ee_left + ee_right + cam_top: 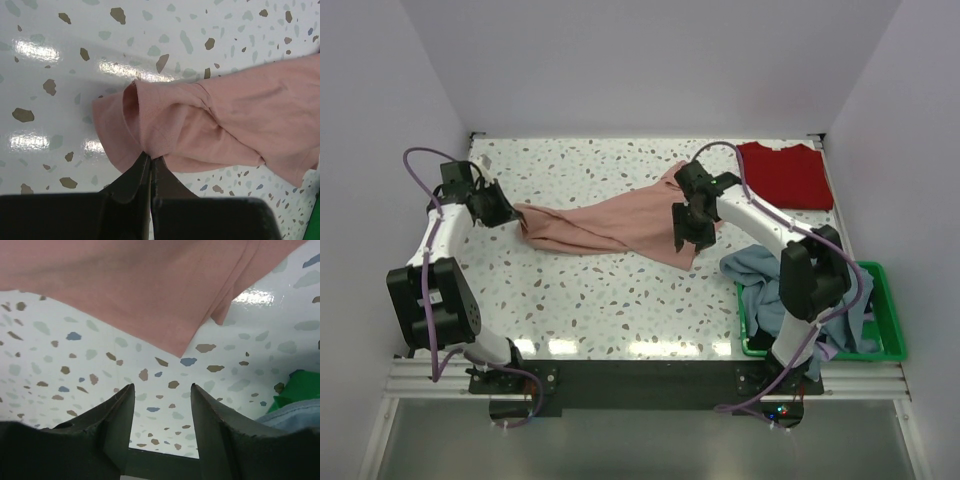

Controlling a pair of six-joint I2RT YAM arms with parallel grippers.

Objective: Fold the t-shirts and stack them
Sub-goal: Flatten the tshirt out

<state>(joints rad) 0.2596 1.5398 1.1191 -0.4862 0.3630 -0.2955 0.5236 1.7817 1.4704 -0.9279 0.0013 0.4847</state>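
The left gripper [150,158] pinches shut on the left edge of the salmon-pink t-shirt [610,222], apparently anchoring it where it lies rumpled across the table [580,300], while the right gripper [162,389], fingers wide and empty, hovers by its near corner, probably to spread it.

pink t-shirt [610,225] 1 | red t-shirt [786,176] 1 | blue-grey t-shirts [755,268] unclear | green basket [892,320] 1 | arms [438,238] 2

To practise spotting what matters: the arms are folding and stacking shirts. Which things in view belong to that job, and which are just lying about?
Belongs to the job:
pink shirt, pinched by the left gripper
folded red shirt
blue-grey shirt, near right
right gripper, open
green basket

Just lying about:
speckled table
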